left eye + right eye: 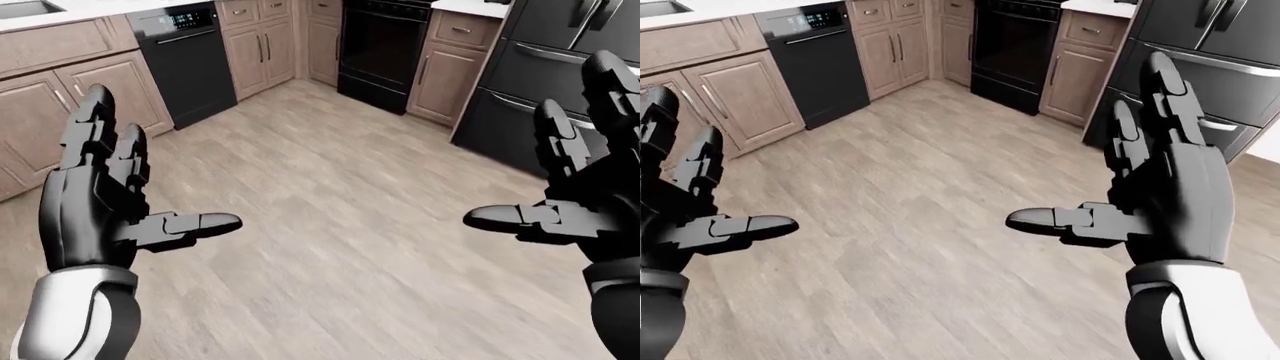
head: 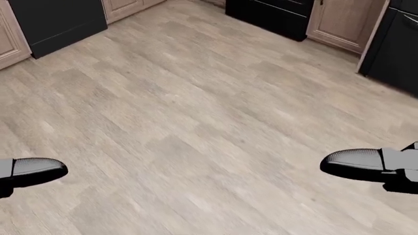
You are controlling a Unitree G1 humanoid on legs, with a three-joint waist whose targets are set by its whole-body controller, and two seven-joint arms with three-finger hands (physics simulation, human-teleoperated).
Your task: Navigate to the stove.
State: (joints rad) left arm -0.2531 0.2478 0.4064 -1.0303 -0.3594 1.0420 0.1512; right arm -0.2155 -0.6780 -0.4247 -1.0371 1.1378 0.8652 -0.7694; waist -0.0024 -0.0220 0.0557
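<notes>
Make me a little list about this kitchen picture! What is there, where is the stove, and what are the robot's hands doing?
place: kitchen with a wood-look floor
stove: black, top middle of the left-eye view, between wooden cabinets
dishwasher: black, top left
fridge: dark, top right
left robot hand: open, holds nothing
right robot hand: open, holds nothing
path to stove: bare floor, nothing in the way

pale wood-plank floor (image 1: 330, 202); black stove (image 1: 382, 52) stands on it.
</notes>
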